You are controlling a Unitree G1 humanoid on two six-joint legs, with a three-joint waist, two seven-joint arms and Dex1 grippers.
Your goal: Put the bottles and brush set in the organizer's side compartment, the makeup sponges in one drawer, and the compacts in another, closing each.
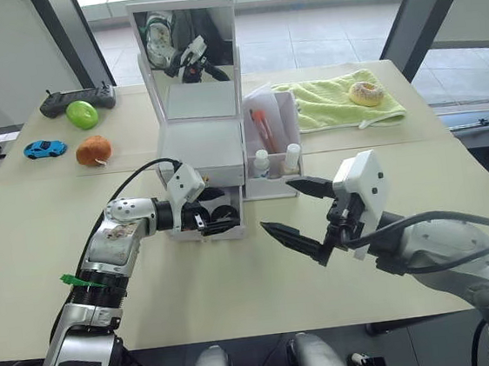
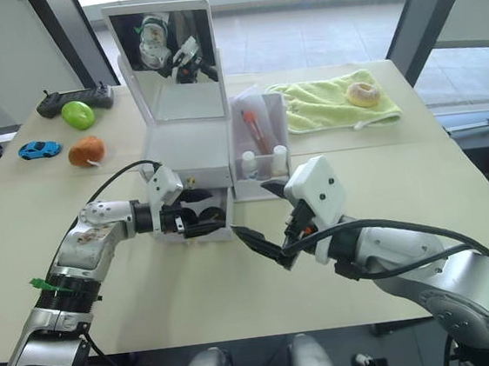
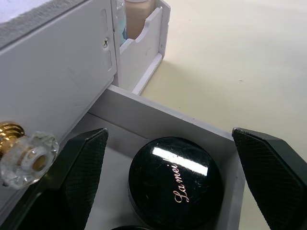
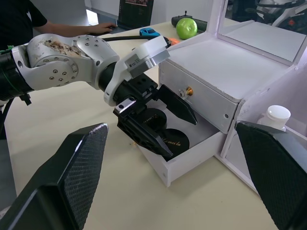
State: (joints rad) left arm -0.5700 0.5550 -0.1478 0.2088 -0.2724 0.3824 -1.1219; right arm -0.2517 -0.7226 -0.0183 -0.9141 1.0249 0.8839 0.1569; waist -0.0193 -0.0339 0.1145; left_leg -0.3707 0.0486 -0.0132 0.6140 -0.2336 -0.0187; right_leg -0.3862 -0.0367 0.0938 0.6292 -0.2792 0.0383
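The white organizer (image 1: 198,144) with its raised mirror stands mid-table. Its lower drawer (image 4: 189,155) is pulled out and holds black compacts (image 3: 175,182). My left gripper (image 1: 218,219) is open, its fingers (image 3: 84,167) reaching into that drawer on either side of a compact without gripping it. The upper drawer, with a gold and crystal knob (image 3: 29,153), is shut. In the side compartment (image 1: 283,118) stand two bottles (image 1: 262,162) and the brush set (image 1: 260,124). My right gripper (image 1: 275,204) hovers open and empty just in front of that compartment. The makeup sponges are out of view.
A green towel (image 1: 332,104) with a doughnut (image 1: 364,92) lies at the back right. At the back left are a green apple (image 1: 82,114), an orange fruit (image 1: 93,150), a blue toy car (image 1: 45,149) and a controller (image 1: 76,99). A person's arm (image 4: 72,28) rests beyond the table.
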